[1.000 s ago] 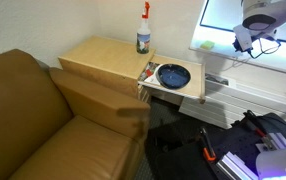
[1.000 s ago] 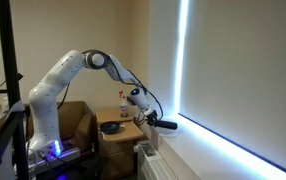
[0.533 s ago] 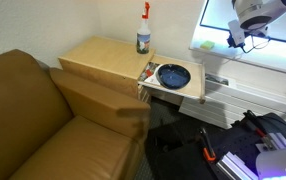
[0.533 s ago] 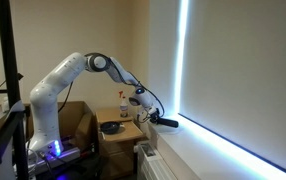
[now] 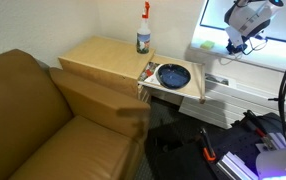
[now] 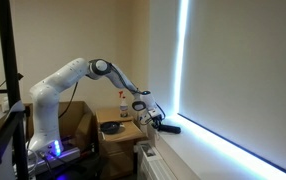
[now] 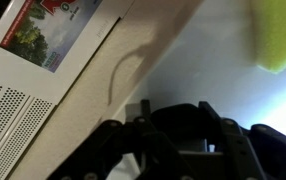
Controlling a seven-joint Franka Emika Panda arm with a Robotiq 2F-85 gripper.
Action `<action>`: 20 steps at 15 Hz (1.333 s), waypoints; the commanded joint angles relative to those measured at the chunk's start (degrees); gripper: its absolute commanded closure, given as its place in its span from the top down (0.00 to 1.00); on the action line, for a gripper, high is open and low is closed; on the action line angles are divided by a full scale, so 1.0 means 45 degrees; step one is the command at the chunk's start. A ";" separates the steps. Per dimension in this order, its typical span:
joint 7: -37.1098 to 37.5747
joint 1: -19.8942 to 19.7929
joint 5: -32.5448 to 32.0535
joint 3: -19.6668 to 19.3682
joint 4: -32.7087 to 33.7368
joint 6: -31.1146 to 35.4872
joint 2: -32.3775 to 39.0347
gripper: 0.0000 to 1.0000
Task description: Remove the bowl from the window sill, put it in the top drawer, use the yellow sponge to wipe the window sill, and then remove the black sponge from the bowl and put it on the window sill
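My gripper [image 5: 233,44] hangs just above the white window sill [image 5: 258,60], and it also shows in an exterior view [image 6: 163,124]. In the wrist view a dark block, the black sponge [image 7: 178,122], sits between the fingers, and the gripper is shut on it. The yellow sponge [image 5: 206,44] lies on the sill to the left of the gripper and shows at the top right of the wrist view [image 7: 281,35]. The dark bowl [image 5: 173,75] sits in the open top drawer [image 5: 195,93] of the wooden cabinet.
A spray bottle [image 5: 143,30] stands on the wooden cabinet top [image 5: 98,55]. A brown couch [image 5: 43,120] fills the left. A slatted heater cover [image 7: 13,110] runs below the sill. Cables and gear [image 5: 263,140] lie on my black stand at the right.
My gripper has moved down and along the sill toward the yellow sponge, still holding the black sponge. The bowl and drawer have not moved.
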 commanded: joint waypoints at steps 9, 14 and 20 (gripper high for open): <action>0.3775 -0.0424 -0.4380 -0.0437 0.0925 -0.5159 -0.0490 0.88; 0.2000 -0.1350 -0.3733 0.0957 0.0430 -0.2999 -0.1830 1.00; 0.0750 -0.1955 -0.3176 0.1390 0.0504 -0.3830 -0.2963 1.00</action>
